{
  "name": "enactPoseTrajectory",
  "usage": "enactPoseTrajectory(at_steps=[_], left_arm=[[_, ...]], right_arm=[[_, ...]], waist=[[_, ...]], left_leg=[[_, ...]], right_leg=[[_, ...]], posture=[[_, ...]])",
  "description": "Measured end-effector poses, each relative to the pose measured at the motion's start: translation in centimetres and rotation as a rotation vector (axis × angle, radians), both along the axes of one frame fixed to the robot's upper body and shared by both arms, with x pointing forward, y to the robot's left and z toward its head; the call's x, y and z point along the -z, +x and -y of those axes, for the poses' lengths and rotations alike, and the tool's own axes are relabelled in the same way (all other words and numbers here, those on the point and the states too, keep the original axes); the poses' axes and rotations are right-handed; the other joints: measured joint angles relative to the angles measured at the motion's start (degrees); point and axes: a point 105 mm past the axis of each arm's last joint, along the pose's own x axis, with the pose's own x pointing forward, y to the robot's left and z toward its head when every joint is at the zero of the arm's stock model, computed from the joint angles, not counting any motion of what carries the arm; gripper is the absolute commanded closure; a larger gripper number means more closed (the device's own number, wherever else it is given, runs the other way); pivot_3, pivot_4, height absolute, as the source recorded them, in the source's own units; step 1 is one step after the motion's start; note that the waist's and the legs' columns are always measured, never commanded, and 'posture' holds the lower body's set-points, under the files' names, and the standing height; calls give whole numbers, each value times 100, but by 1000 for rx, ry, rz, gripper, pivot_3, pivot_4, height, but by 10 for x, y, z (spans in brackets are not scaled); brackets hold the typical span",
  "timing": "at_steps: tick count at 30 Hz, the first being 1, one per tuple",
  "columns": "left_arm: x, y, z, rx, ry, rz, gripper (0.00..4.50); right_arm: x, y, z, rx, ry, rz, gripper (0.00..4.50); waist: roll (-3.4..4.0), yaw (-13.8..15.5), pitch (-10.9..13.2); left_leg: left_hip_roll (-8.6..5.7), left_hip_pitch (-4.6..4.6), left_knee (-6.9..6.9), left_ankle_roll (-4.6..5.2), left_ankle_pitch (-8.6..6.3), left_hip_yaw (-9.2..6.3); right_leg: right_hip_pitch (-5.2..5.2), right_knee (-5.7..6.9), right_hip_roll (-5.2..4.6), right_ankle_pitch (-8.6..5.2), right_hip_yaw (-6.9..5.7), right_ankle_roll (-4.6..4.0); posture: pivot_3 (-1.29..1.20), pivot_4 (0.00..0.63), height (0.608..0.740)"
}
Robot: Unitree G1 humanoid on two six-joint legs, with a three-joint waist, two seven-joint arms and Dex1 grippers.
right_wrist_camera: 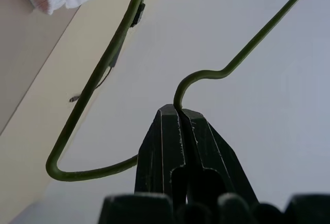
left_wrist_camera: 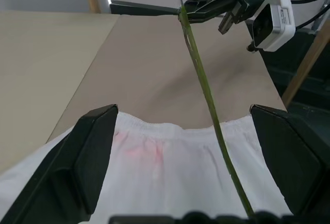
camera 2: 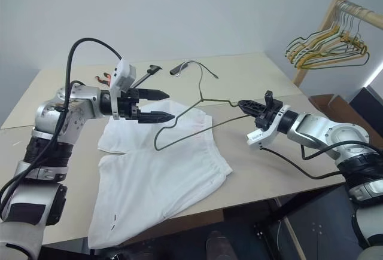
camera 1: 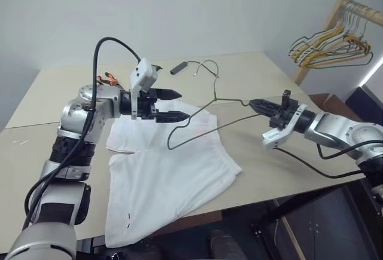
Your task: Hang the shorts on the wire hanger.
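Head stereo pair looking down over table point(camera 1: 251, 75), wrist cameras close — both sharing wire hanger point(left_wrist_camera: 206, 90)

White thin-cloth shorts point(camera 1: 161, 182): soft, matt, gathered waistband. Olive-grey triangular wire hanger point(camera 1: 197, 130): thin, smooth, dull metal. Beige table top point(camera 1: 54, 86): smooth, matt. Black gripper fingers point(left_wrist_camera: 82, 157): matt plastic. Wooden rack point(camera 1: 326, 30): pale, smooth.

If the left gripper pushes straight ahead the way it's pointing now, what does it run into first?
Probably the wire hanger: its bar runs between the open left gripper fingers, above the shorts waistband. Farther along stands the right gripper, shut on the hanger. Depth is unclear.
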Motion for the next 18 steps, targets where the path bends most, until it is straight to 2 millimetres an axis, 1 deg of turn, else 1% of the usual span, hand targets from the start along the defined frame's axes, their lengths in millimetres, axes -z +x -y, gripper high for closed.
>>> enactPoseTrajectory(at_steps=[2,4,6,9,12,14,16,18], left_arm=[[6,-6,1,19,36,-14,22],[21,-11,3,28,91,-26,22],[36,-12,8,26,128,-58,22],[46,-12,12,20,165,-81,22],[53,-15,15,34,215,-84,638],[57,-16,17,41,243,-83,1265],[58,-16,17,36,247,-82,1862],[58,-15,16,26,252,-78,2550]], right_arm=[[1,1,-1,-1,-3,0,4500],[-1,2,-4,-7,5,6,4500],[-6,3,-7,-15,7,21,4500],[-15,6,-10,-22,1,51,4500],[-18,7,-12,-21,2,64,4500],[-19,8,-12,-19,6,68,4500],[-20,9,-12,-17,8,71,4500],[-21,9,-12,-14,9,74,4500]], waist=[[1,-57,-1],[2,-108,-1],[2,-114,-1],[2,-107,-1],[3,-103,-1],[2,-99,-1],[3,-95,-1],[3,-94,-1]], left_leg=[[0,0,-1,0,0,-4],[0,4,0,0,0,-6],[-2,7,1,0,0,-9],[-3,8,3,0,0,-11],[-3,6,2,0,0,-11],[-4,5,2,0,0,-12],[-5,5,2,0,0,-12],[-5,6,2,0,0,-12]], right_leg=[[0,2,-1,0,0,0],[3,5,-1,0,3,0],[4,12,-3,1,4,2],[5,13,-2,1,4,2],[5,9,-3,1,3,2],[4,9,-5,1,3,3],[4,10,-5,1,3,3],[4,11,-5,2,3,3]], posture=[[-130,0,740],[-124,0,740],[-124,0,740],[-123,0,740],[-127,0,740],[-128,0,740],[-128,0,740],[-129,0,740]])
